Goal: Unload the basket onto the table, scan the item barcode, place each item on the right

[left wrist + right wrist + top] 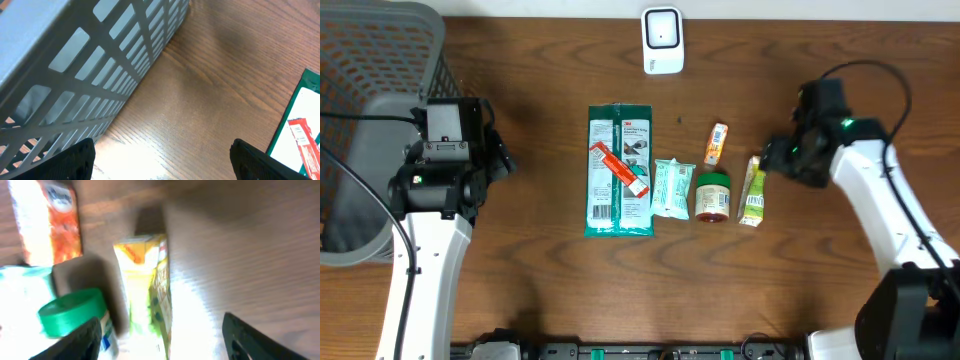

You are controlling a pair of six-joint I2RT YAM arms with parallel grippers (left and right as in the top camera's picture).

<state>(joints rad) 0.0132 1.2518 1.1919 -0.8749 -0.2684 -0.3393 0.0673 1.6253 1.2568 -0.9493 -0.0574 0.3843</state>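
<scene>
Here we go, biggest things first. The grey basket fills the space ahead and to the left of my left gripper. Its fingers are spread wide with only bare table between them. A corner of the big green pack lies out past that hand's right finger, with a red stick lying across it.

Now my right gripper. Its fingers are spread too, pinching nothing. The yellow-green carton, which I take for the item to scan, lies flat on the wood between them, nearer the left finger than the right. The green-lidded jar crowds that same finger, and the teal packet is beyond the jar. The orange packet sits further ahead on that side.

As I judge it, the step is to take the carton. I'd centre my fingers over it first, since the jar is close enough to get knocked. Then I'd close on the long sides and lift straight up. The white scanner stands well beyond my fingertips, so I'd carry the carton there and turn its barcode face toward the window. I can't see a barcode from here.

Writing next. The green pack carries a 3M mark at its top. The carton and the orange packet both have lettering, but it's too blurred to read.
</scene>
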